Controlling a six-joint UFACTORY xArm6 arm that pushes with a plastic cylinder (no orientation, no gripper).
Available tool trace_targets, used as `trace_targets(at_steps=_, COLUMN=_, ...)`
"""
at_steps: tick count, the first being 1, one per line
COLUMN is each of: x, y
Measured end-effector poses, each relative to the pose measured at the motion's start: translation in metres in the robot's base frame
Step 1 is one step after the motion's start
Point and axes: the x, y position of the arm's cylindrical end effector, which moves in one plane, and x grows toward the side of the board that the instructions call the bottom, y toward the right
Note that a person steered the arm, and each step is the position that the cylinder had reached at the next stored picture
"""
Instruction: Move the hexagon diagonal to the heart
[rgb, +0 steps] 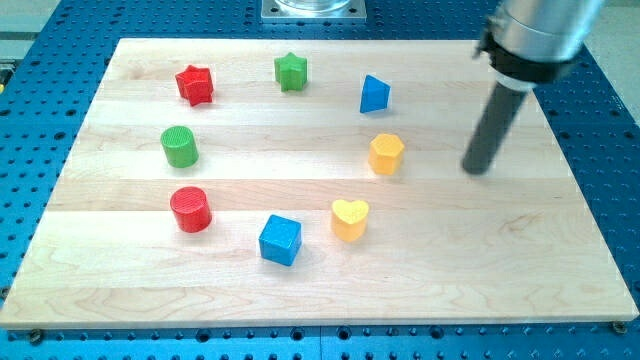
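The yellow hexagon (386, 154) sits on the wooden board right of centre. The yellow heart (350, 219) lies below it and slightly to the view's left, a short gap apart. My tip (479, 168) rests on the board to the view's right of the hexagon, roughly level with it and clear of it by about a block's width and a half. The dark rod rises from the tip toward the view's top right.
Other blocks ring the board: a blue cube (280, 240), a red cylinder (190, 209), a green cylinder (180, 147), a red star (195, 85), a green star (291, 72) and a blue triangular block (374, 94). The wooden board (560, 260) lies on a blue perforated table.
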Motion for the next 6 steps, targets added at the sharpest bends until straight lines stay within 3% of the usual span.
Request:
trace_targets(at_steps=1, x=-0.041, y=-0.005)
trace_targets(at_steps=2, x=-0.049, y=-0.006)
trace_targets(at_steps=3, x=-0.043, y=-0.007)
trace_targets(at_steps=4, x=-0.026, y=-0.066)
trace_targets(at_steps=5, x=-0.025, y=-0.076)
trace_targets(at_steps=6, x=0.002, y=-0.119)
